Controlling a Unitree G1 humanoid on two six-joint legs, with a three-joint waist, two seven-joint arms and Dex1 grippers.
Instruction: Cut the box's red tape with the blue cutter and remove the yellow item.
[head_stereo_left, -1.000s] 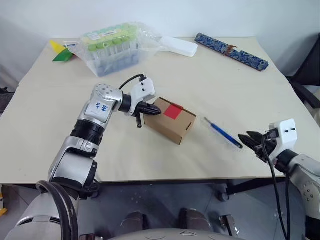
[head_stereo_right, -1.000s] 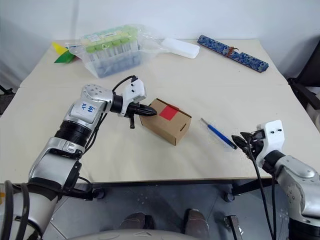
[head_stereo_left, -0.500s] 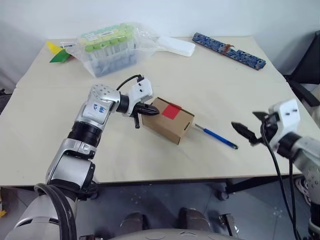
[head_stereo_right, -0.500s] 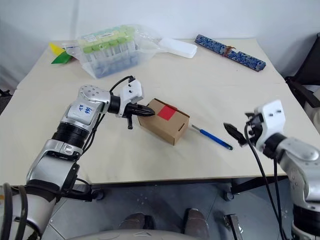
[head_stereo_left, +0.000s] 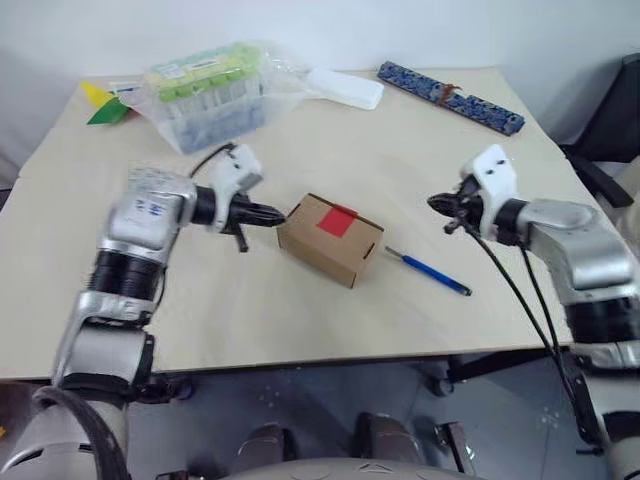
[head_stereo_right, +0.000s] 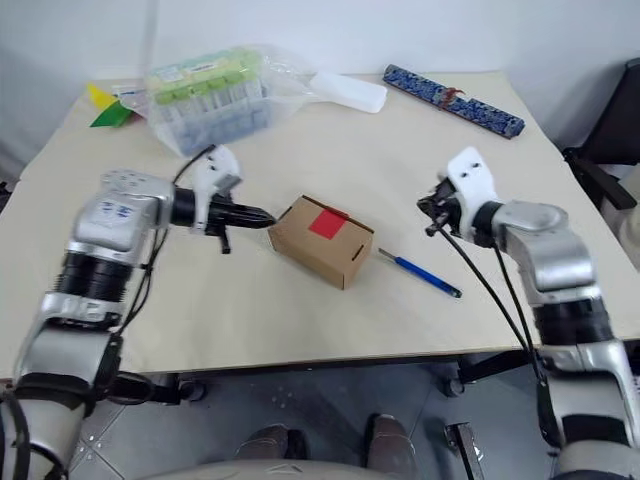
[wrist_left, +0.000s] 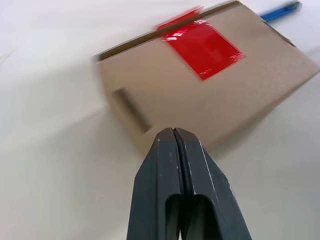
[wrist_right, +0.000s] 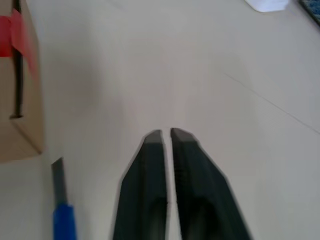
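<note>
The brown box (head_stereo_left: 330, 240) lies mid-table with the red tape (head_stereo_left: 337, 220) across its top seam. Just right of it the blue cutter (head_stereo_left: 430, 272) lies flat on the table, its dark tip toward the box. My left gripper (head_stereo_left: 278, 213) is shut and empty, its tip at the box's left corner; the left wrist view shows the closed fingers (wrist_left: 172, 150) in front of the box (wrist_left: 215, 95). My right gripper (head_stereo_left: 436, 203) hangs nearly shut and empty above the table, beyond the cutter (wrist_right: 62, 215) and right of the box. The yellow item is at the back left of the table.
A clear bag of green-capped tubes (head_stereo_left: 215, 90) sits at the back left, with yellow and green paper pieces (head_stereo_left: 100, 103) beside it. A white flat block (head_stereo_left: 343, 88) and a long blue patterned bar (head_stereo_left: 450, 97) lie along the back. A dark chair (head_stereo_left: 610, 140) stands right of the table.
My right gripper rose from the table's front edge, swung in over the table toward the box, opened partway and is now closing on nothing. My left gripper drew back left off the box top.
</note>
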